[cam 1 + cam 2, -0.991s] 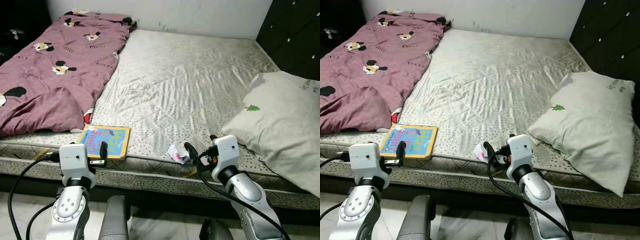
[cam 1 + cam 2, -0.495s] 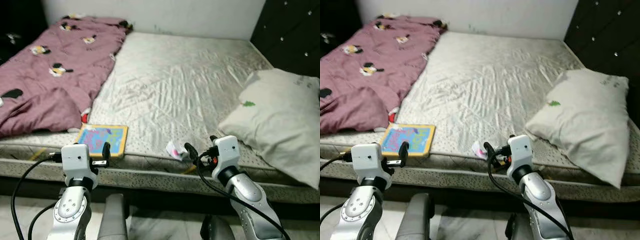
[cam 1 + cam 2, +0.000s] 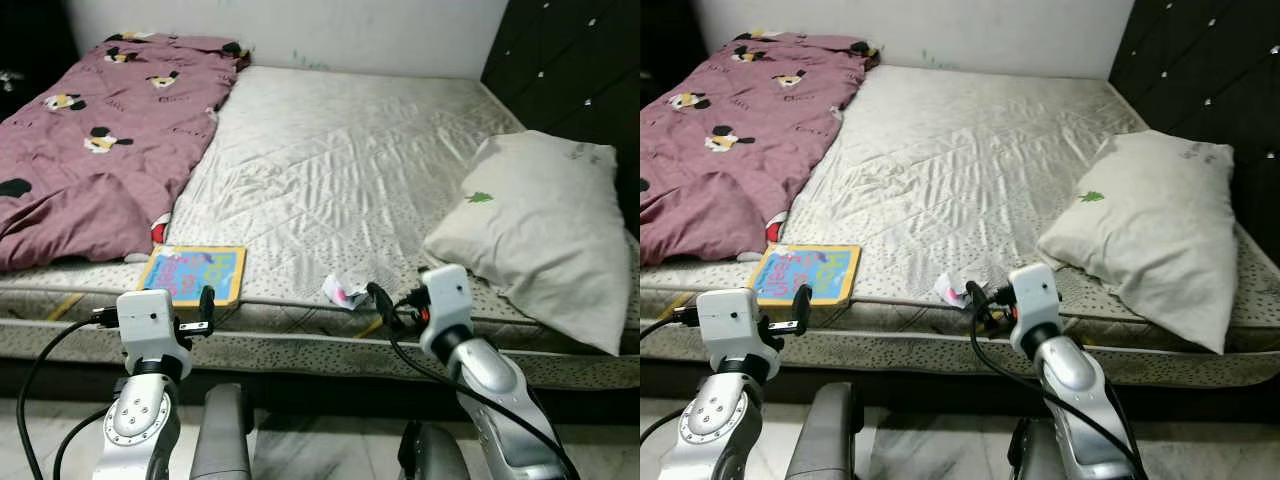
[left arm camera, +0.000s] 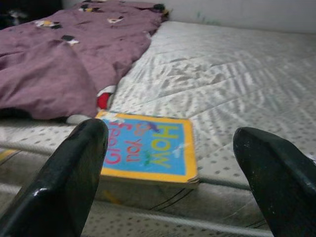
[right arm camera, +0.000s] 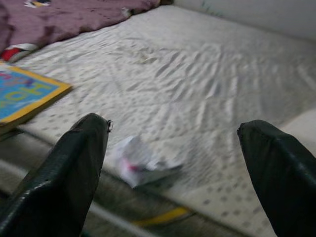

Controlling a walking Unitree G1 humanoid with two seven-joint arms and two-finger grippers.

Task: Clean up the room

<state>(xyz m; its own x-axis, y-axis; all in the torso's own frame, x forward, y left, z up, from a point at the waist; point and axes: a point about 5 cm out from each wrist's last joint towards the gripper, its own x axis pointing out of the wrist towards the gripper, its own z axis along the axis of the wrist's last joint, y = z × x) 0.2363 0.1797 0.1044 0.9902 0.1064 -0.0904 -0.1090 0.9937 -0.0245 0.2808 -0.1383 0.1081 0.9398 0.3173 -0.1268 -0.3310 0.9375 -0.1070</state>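
Both grippers, left (image 4: 170, 177) and right (image 5: 173, 182), hung wide open and empty at the mattress (image 3: 360, 150) edge, lined up on the book (image 3: 192, 273) and crumpled paper (image 3: 342, 292).

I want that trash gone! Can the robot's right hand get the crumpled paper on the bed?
Probably yes. The right hand is open and points at the crumpled paper near the mattress edge, with nothing between them.

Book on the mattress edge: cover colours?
Book: blue cover, yellow border, multicoloured lettering; clearest in left wrist view.
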